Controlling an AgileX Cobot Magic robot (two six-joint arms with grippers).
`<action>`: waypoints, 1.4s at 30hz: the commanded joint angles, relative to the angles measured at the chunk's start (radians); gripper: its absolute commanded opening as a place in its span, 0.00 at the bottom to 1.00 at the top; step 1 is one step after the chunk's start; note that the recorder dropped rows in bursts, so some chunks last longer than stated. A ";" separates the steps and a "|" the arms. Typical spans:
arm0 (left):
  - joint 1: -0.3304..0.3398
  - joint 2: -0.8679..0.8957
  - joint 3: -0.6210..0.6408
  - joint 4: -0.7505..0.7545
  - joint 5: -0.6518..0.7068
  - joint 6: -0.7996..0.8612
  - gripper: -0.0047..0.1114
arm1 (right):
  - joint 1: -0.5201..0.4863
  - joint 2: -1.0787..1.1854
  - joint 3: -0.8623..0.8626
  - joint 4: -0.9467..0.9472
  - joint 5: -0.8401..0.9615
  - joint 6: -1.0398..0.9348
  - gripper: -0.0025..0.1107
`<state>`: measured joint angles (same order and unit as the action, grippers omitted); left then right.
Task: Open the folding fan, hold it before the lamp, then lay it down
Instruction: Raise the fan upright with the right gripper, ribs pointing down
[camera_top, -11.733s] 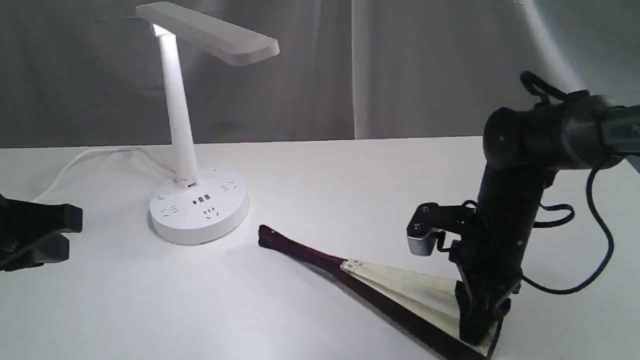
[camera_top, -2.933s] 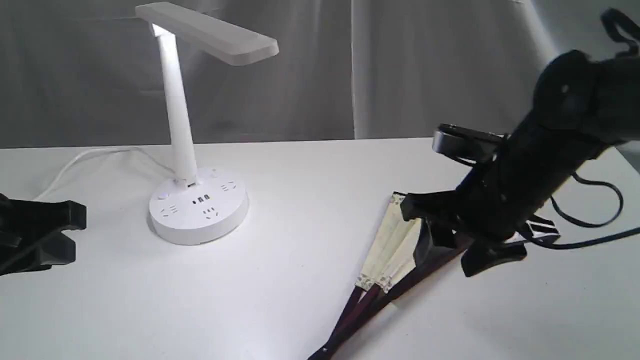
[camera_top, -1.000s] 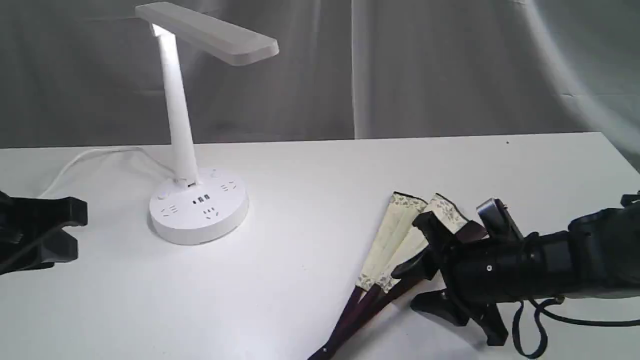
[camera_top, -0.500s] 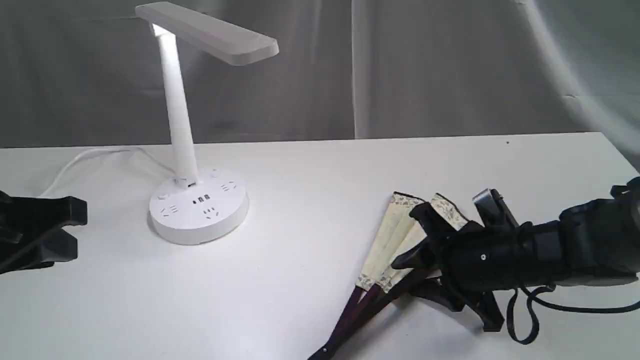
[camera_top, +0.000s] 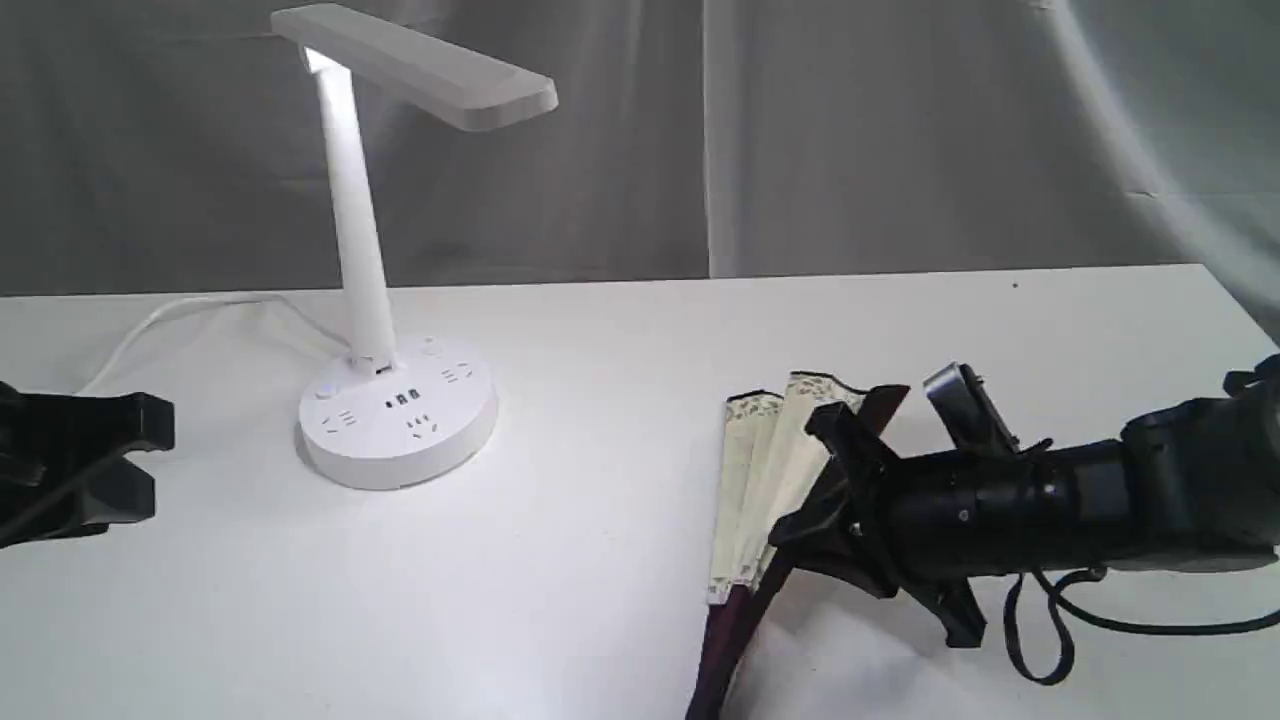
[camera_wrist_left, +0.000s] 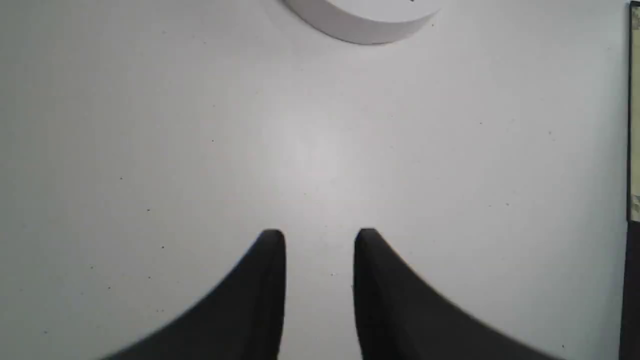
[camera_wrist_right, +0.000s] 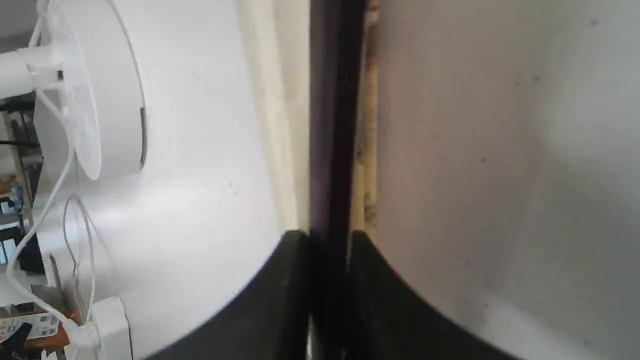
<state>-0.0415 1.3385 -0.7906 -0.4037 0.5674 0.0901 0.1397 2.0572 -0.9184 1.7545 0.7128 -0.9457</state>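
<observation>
The folding fan (camera_top: 755, 470) is a narrow wedge of cream pleats low over the table's front right, its maroon ribs (camera_top: 722, 640) running to the front edge. My right gripper (camera_top: 815, 480) reaches in from the right, shut on the fan's dark guard (camera_wrist_right: 332, 150), which sits between its fingers (camera_wrist_right: 295, 250). The white lamp (camera_top: 398, 410) stands lit at the left, head (camera_top: 420, 65) high over its round base. My left gripper (camera_top: 95, 460) rests at the far left, open with nothing between its fingers (camera_wrist_left: 272, 245).
The lamp's white cord (camera_top: 150, 325) trails back left from the base. The lamp base (camera_wrist_left: 360, 20) lies ahead of the left gripper, and the fan's edge (camera_wrist_left: 634, 125) shows beyond it. A grey curtain (camera_top: 850, 130) hangs behind the white table (camera_top: 620, 330).
The right gripper has shut on the fan's guard and swung it left. The pleated end moved toward the lamp and the fan turned more upright in the view. The left arm stayed still.
</observation>
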 joint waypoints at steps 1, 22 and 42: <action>0.003 0.002 -0.006 -0.006 -0.013 -0.001 0.25 | -0.002 -0.005 -0.002 -0.010 0.071 -0.042 0.02; 0.003 0.002 -0.006 -0.079 0.019 0.062 0.25 | -0.154 -0.072 -0.002 -0.103 0.508 -0.120 0.02; -0.058 0.002 -0.006 -0.376 0.090 0.538 0.19 | -0.154 -0.171 -0.002 -0.251 0.508 -0.068 0.02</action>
<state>-0.0754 1.3385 -0.7906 -0.7756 0.6900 0.6109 -0.0053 1.8992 -0.9184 1.5124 1.1974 -1.0137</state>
